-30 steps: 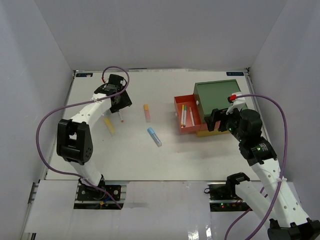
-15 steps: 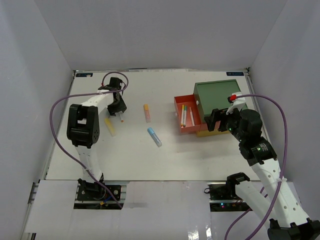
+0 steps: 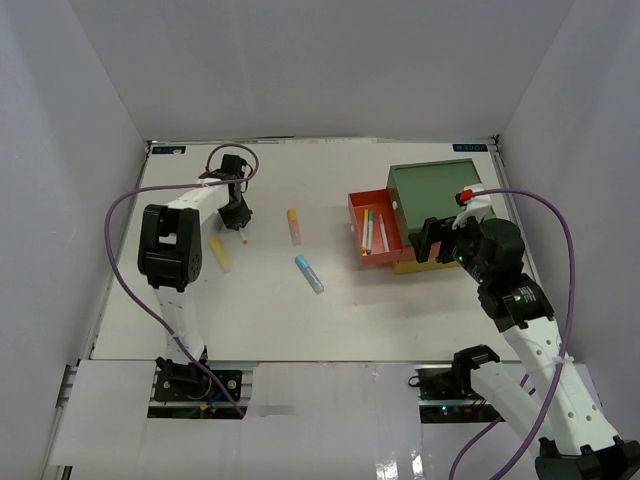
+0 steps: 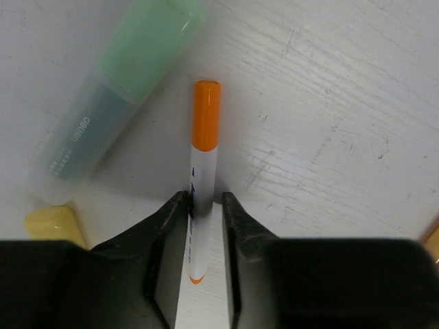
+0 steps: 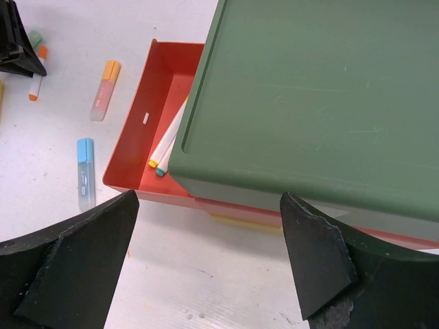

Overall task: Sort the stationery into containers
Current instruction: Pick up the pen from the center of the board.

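Note:
In the left wrist view my left gripper (image 4: 204,199) has its fingers pressed close on both sides of a white pen with an orange cap (image 4: 206,123) that lies on the table. From above, that gripper (image 3: 240,225) is at the far left with the pen (image 3: 243,238) poking out below it. The containers are one stacked box: green top (image 3: 435,190), red drawer (image 3: 356,225) pulled out to the left with thin pens (image 3: 367,230) inside, and yellow bottom (image 5: 247,223). My right gripper (image 5: 209,199) hangs open above the box's near corner, holding nothing.
A pale green highlighter (image 4: 116,89) lies just left of the held pen, and a yellow one (image 3: 219,251) sits nearby. An orange-pink highlighter (image 3: 294,226) and a blue one (image 3: 309,273) lie mid-table. White walls enclose the table on three sides.
My left arm has swung in and dropped onto the orange-capped pen, and its jaws have narrowed around it. The right arm has not moved.

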Controlling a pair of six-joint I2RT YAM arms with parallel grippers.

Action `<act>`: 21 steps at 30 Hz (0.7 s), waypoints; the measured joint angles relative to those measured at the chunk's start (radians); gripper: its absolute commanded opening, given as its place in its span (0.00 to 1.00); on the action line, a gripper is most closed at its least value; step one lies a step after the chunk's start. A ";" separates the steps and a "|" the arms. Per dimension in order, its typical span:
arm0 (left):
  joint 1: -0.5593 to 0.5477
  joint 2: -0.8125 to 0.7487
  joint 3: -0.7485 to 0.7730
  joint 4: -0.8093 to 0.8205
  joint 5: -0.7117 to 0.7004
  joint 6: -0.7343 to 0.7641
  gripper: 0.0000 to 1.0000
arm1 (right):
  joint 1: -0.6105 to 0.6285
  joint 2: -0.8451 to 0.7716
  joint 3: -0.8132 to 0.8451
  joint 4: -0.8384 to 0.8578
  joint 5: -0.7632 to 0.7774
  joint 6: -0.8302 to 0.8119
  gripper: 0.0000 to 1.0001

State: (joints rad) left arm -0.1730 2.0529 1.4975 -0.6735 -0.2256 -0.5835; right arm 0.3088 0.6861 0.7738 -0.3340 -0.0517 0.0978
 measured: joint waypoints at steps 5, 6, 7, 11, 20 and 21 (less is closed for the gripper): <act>0.002 -0.002 0.000 0.001 0.024 0.005 0.19 | 0.000 0.000 0.000 0.000 0.000 0.000 0.90; 0.003 -0.003 -0.001 0.002 0.035 0.008 0.15 | 0.000 0.000 0.000 0.000 0.000 0.000 0.90; 0.003 -0.005 -0.003 0.005 0.048 0.009 0.15 | 0.000 0.000 -0.001 0.000 0.000 0.000 0.90; -0.019 -0.037 -0.026 0.019 0.135 0.004 0.11 | 0.000 0.000 -0.003 0.000 0.000 0.000 0.90; -0.255 -0.171 0.023 0.069 0.335 -0.085 0.11 | 0.000 0.000 -0.003 0.000 0.000 0.000 0.90; -0.288 -0.180 0.037 0.083 0.360 -0.103 0.11 | 0.000 0.000 -0.003 0.000 0.000 0.000 0.90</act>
State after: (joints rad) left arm -0.4614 1.8725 1.5341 -0.5907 0.1345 -0.6868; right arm 0.3088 0.6861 0.7704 -0.3336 -0.0521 0.0978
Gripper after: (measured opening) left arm 0.237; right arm 0.900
